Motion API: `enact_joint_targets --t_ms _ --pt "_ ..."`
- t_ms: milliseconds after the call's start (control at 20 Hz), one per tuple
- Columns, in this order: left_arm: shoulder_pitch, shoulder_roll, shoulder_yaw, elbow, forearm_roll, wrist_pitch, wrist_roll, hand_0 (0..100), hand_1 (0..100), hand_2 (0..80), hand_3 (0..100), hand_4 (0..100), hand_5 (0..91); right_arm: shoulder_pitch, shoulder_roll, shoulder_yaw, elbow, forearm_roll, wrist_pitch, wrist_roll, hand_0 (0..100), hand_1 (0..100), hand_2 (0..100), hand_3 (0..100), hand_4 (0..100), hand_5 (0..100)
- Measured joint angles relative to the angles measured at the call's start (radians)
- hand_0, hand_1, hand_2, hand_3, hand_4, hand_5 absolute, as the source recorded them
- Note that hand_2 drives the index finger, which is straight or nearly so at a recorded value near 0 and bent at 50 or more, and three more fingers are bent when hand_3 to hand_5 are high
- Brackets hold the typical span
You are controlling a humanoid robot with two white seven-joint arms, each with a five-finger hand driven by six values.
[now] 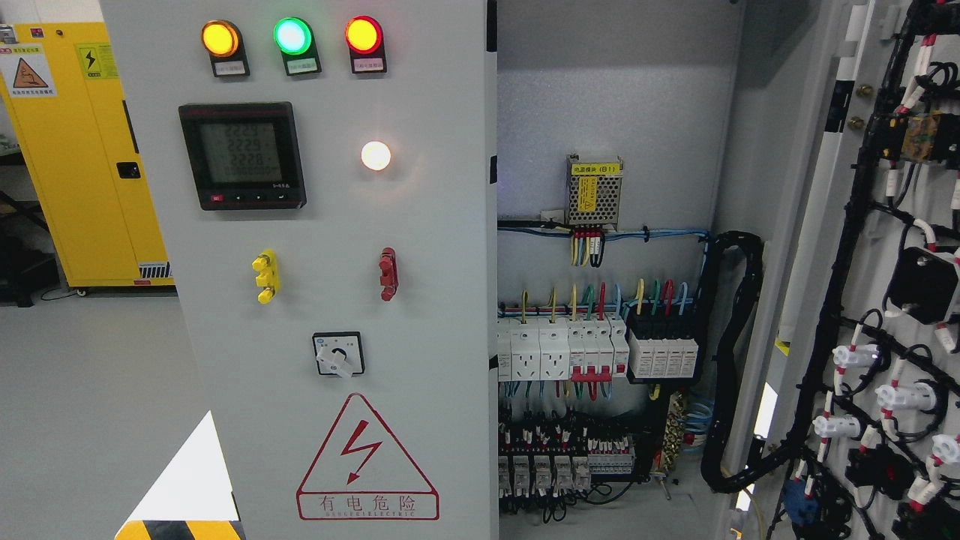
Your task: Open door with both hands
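So the door situation: the right-hand door is already swung wide open. You see its inner face along the right edge of the frame, covered in black wiring looms and white connectors, running top to bottom. The left-hand door fills the middle-left and looks shut, its face square to the camera. Its free vertical edge runs straight up and down just right of centre, right where the panel meets the open cabinet interior.

That edge is the thing your next move turns on, I'd say. Long axis is vertical, so whichever hand goes for it wants to come in from the right side of that edge and pull toward the camera and left.

Problem is, you've got no hands in shot at all. Neither arm shows at the bottom or sides, so I can't tell you whether the fingers are spread, curled or holding anything, or which hand is nearer. No obvious handle on the shut door either.

Other stuff on that panel: three indicator lamps up top, a digital meter below them, a rotary switch lower down, and the red warning triangle near the bottom. Yellow cabinet sits far left in the background.
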Motion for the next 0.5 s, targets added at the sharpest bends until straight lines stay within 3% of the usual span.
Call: enact_joint_targets --t_ms 501 --pt "0.0 -0.002 0.001 0.022 -0.077 -0.035 0.008 0 0 0.0 0 0 0.0 0.173 -0.046 0.087 -0.561 -0.005 0.001 0.002 22 0 0 0 0 0"
